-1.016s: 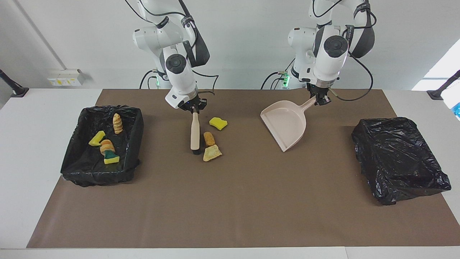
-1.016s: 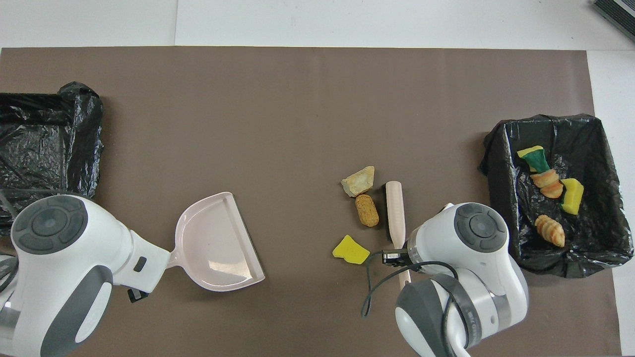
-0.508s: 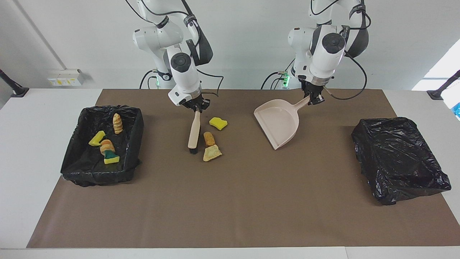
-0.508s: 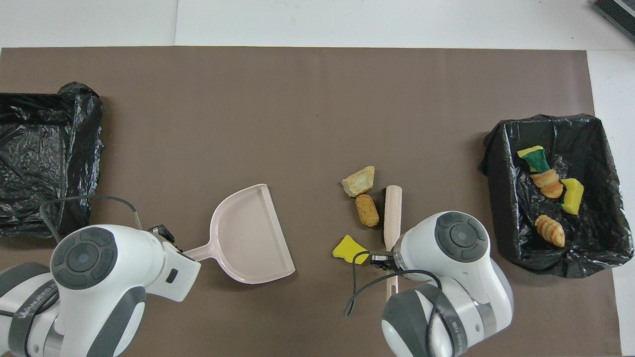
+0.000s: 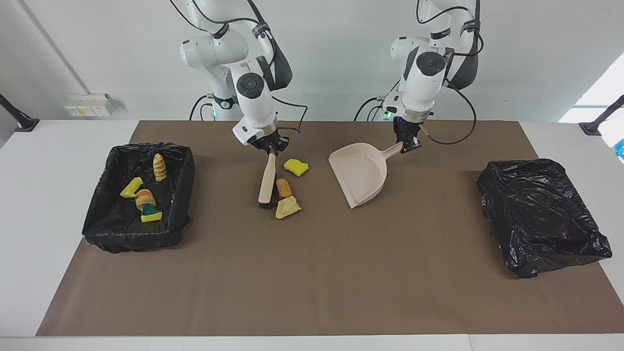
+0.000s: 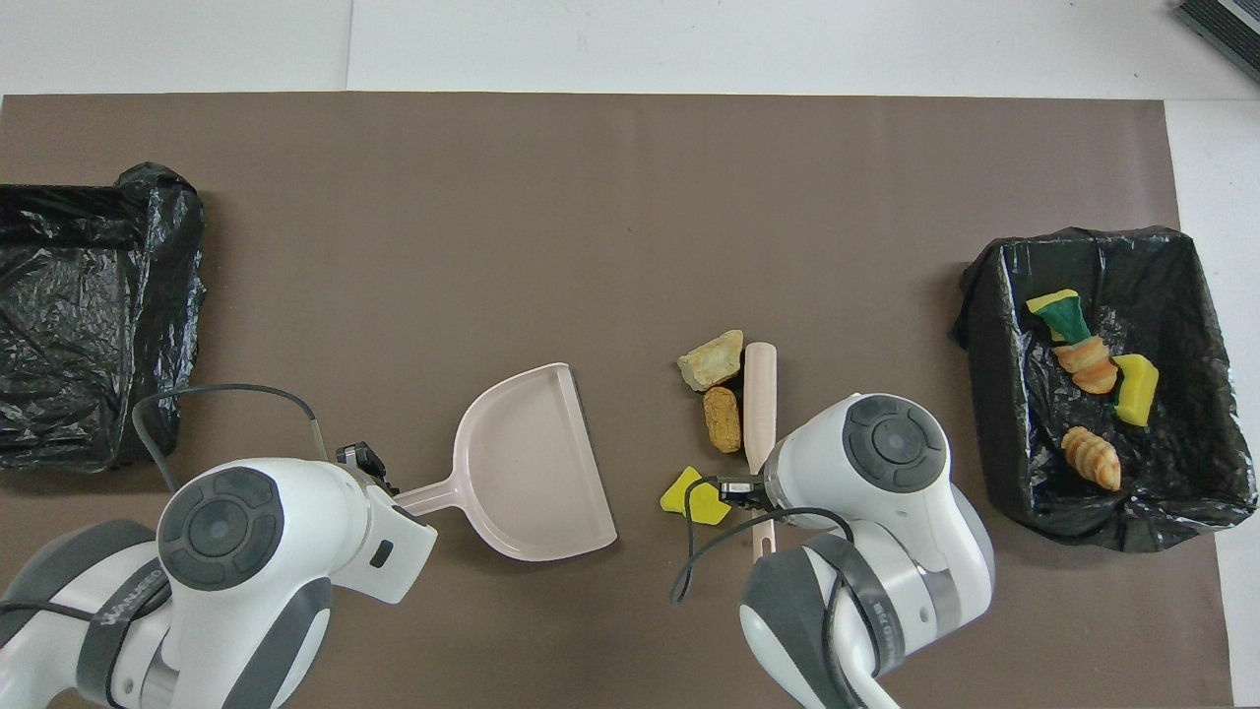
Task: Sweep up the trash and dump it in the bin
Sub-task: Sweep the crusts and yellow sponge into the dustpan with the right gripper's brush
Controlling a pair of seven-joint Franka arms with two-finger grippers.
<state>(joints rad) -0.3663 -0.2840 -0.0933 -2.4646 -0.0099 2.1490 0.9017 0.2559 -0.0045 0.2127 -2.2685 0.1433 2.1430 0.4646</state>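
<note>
Brown-covered desk (image 5: 312, 273): right end effector (image 5: 269, 146) grips the brush (image 5: 266, 181), which runs away from the robots; three trash scraps (image 5: 284, 188) lie just beside it, toward the dustpan (image 5: 360, 173) gripped by the left end effector (image 5: 407, 144). Four scraps already sit in the bin (image 5: 97, 214).

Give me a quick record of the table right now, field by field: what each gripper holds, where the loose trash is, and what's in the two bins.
left gripper: shut on the dustpan handle, pan mouth facing the scraps
right gripper: shut on the hand brush handle, bristle end down at the mat
loose trash: yellow sponge bit, brown chunk, tan chunk, on the mat between brush and dustpan
bin with trash: at the right arm's end, four scraps inside
other bin: at the left arm's end, no trash visible inside
</note>
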